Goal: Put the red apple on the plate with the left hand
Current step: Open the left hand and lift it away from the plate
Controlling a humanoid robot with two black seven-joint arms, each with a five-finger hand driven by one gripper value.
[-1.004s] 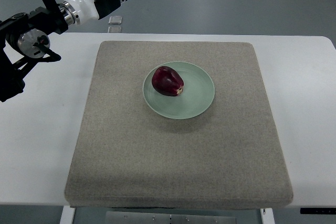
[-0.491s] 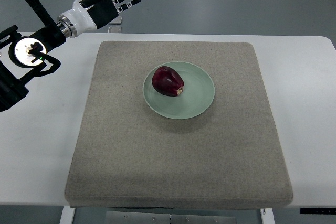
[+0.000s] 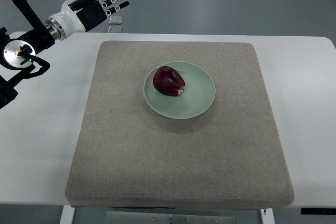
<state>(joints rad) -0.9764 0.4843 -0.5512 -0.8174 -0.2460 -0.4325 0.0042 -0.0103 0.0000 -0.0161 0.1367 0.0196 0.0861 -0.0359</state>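
Left hand (image 3: 93,8) drawn further back leftward, spread open and empty, red apple (image 3: 168,81) seated on the green plate (image 3: 198,99), well apart from the hand

The red apple (image 3: 168,81) on the plate (image 3: 200,98) is the only raised obstacle on the grey mat (image 3: 178,161). Bare mat lies open all round the plate. The left hand (image 3: 92,6) (fingers spread, holding nothing) hangs well apart, seemingly just past the far-left corner of the table (image 3: 42,129).
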